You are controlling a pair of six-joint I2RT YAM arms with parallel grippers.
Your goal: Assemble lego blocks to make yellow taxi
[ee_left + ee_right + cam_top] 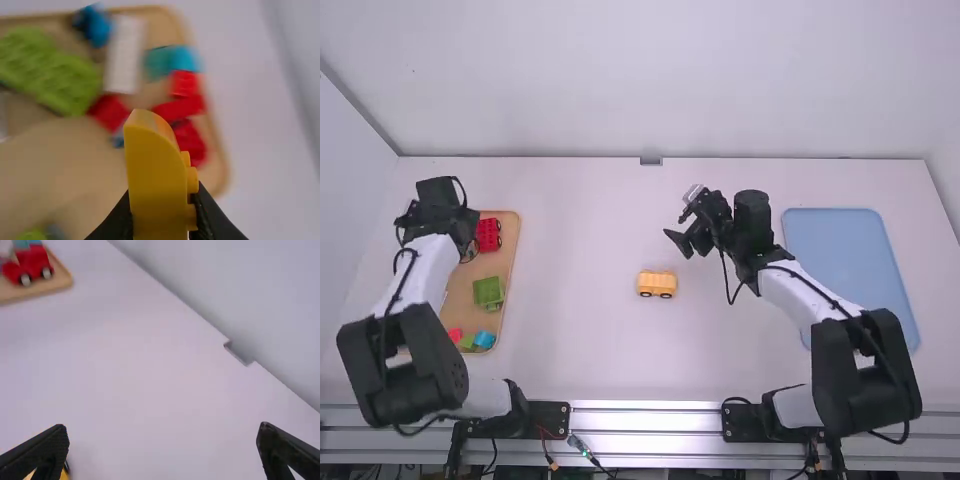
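Black left gripper (445, 218) above tan tray (511, 245).

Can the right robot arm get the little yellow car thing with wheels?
Probably yes! The right gripper is open and close by, and I see nothing between it and the yellow piece with wheels, which sits out on the table.

White links (428, 272), chunky black joints (832, 375), looping black cables (726, 280), right end effector (681, 228) with black fingers

Bright, diffuse light, faint soft shadows, tray (55, 155) blurred and out of focus in left wrist view
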